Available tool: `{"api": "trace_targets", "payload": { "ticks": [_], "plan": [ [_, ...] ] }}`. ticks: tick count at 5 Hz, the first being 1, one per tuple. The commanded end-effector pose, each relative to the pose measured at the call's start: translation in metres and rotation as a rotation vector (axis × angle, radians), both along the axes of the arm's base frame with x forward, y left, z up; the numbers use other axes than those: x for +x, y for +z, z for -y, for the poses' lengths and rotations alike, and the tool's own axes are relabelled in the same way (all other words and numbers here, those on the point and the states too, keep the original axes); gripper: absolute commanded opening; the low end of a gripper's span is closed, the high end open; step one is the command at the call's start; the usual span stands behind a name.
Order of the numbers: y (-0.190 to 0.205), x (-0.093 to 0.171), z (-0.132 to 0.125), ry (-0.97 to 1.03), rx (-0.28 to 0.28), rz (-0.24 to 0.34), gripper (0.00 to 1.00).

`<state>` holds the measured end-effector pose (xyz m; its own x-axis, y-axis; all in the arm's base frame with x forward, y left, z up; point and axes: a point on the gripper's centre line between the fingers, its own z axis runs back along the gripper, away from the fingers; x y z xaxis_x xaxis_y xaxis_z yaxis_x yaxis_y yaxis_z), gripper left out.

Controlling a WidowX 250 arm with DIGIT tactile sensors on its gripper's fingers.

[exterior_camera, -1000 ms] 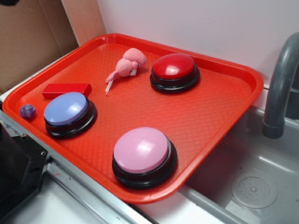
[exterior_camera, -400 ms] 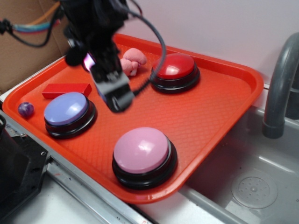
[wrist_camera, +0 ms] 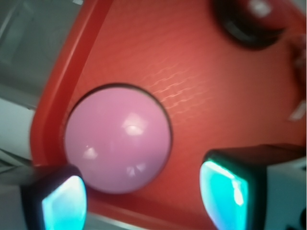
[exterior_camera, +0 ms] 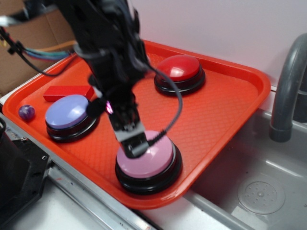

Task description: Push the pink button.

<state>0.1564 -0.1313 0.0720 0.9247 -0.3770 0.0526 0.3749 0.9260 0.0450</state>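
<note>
The pink button (exterior_camera: pixel 154 160), a glossy pale-pink dome on a black base, sits at the front edge of the red tray (exterior_camera: pixel 254 81). My gripper (exterior_camera: pixel 132 145) hangs low over the dome's upper left part; whether it touches cannot be told. In the wrist view the pink button (wrist_camera: pixel 117 139) lies just ahead of my gripper (wrist_camera: pixel 144 201), whose jaws stand wide apart and hold nothing. One fingertip (wrist_camera: pixel 64 203) is beside the dome's edge.
A lavender-blue button (exterior_camera: pixel 66 111) is at the tray's left and a red button (exterior_camera: pixel 178 67) at the back. A red block (exterior_camera: pixel 64 92) and a small purple ball (exterior_camera: pixel 27 112) lie far left. A grey faucet (exterior_camera: pixel 287 91) and sink (exterior_camera: pixel 259 191) are on the right.
My arm came into view from the upper left and swung down and right across the tray to the pink button. It now hides the pink plush toy.
</note>
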Motion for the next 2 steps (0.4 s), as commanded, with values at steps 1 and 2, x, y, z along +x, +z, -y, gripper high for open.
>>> {"api": "trace_targets", "payload": {
  "ticks": [1, 2],
  "plan": [
    [-0.0260, 0.0163, 0.0196, -0.066, -0.069, -0.013, 1.00],
    [-0.0184, 0.0171, 0.0226, -0.081, -0.070, -0.004, 1.00]
  ]
}}
